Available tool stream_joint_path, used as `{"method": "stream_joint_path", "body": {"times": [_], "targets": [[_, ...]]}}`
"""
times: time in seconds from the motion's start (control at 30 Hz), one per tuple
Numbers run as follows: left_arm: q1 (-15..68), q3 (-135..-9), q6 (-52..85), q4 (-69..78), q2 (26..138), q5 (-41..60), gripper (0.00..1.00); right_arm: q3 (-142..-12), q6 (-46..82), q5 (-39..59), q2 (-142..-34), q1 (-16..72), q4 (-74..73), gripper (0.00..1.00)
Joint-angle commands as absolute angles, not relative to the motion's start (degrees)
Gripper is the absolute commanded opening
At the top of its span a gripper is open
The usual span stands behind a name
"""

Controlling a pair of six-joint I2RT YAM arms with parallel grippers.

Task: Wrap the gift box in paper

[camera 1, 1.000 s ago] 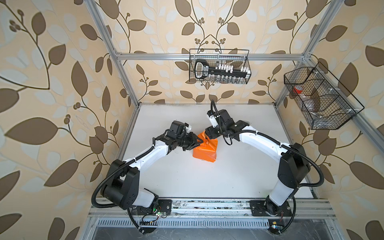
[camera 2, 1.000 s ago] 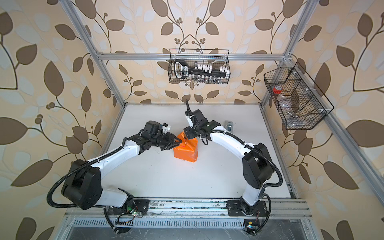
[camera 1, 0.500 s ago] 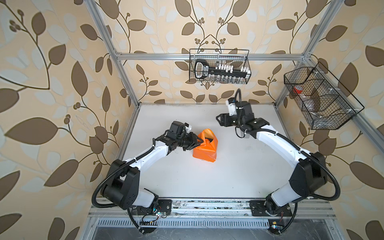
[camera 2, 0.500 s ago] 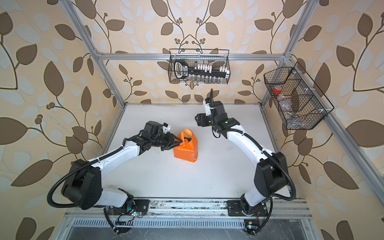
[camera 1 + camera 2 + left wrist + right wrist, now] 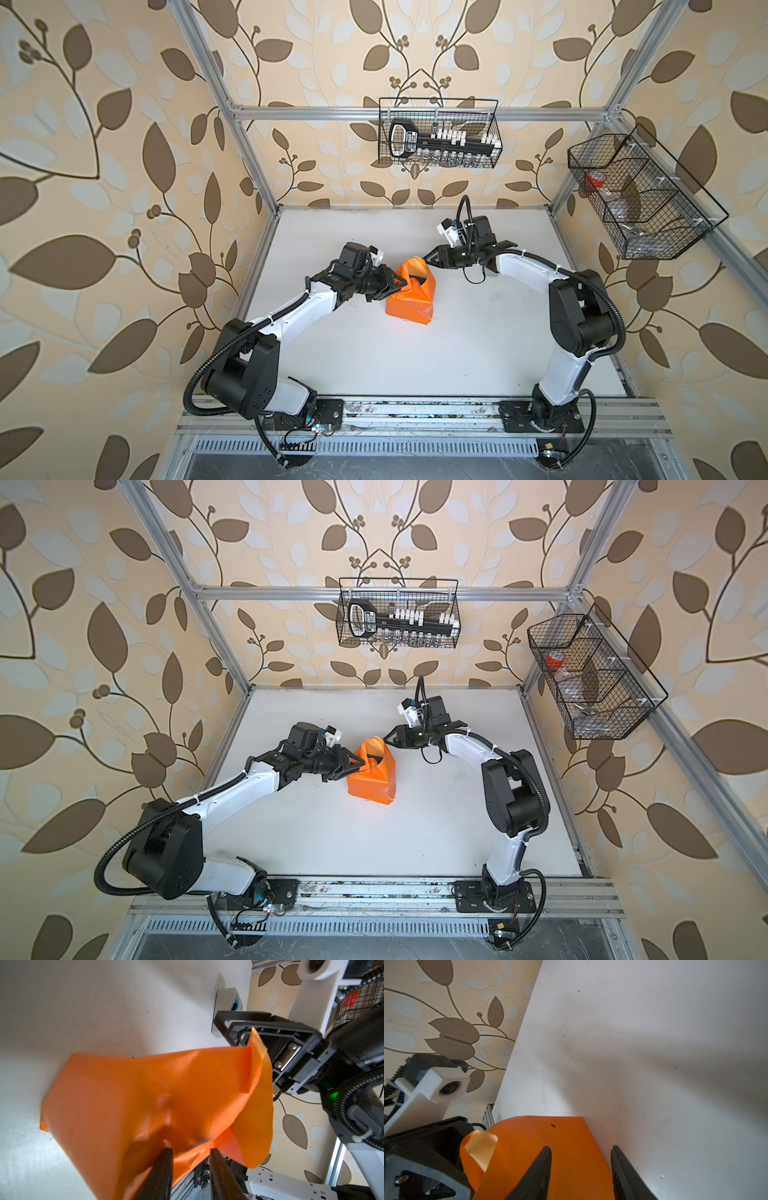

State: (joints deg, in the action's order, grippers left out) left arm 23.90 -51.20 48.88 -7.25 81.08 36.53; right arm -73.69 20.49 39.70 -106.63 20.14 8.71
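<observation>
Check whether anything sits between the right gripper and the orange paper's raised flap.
Nothing visible does. The right gripper, jaws apart, is right at the raised flap of the paper; the left gripper pinches the paper on the opposite side.

Left gripper [image 5: 401, 284] pinching, right gripper [image 5: 426, 258] spread — tips facing

Soft, even light; faint shadows; paper [image 5: 145, 1095] blurry up close.

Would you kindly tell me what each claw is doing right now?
Left claw: closed on the paper.
Right claw: open, close to the paper, gripping nothing.
</observation>
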Motion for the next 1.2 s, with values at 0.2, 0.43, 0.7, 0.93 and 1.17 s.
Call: {"method": "stream_joint_path", "body": {"times": [0.2,0.43,0.7,0.93,1.17], "targets": [[23.64,-49.0,48.6,-13.22,82.18,34.87,0.33,-71.46,30.04,52.35,-109.44,23.77,-10.58,0.42],[23.64,-48.86,48.6,-13.15,82.18,34.54,0.33,-69.8,30.59,56.92,-107.66,24.1,-12.46,0.41],[23.64,-48.78,48.6,-13.1,83.83,34.39,0.33,-65.05,27.94,55.08,-102.57,25.39,-9.24,0.4],[23.64,-48.43,48.65,-12.7,84.47,34.28,0.33,-62.43,27.61,54.83,-98.79,25.58,-8.18,0.38],[23.64,-47.73,48.51,-12.49,84.72,34.1,0.33,-61.51,21.89,48.35,-90.67,24.78,2.08,0.46]]}}
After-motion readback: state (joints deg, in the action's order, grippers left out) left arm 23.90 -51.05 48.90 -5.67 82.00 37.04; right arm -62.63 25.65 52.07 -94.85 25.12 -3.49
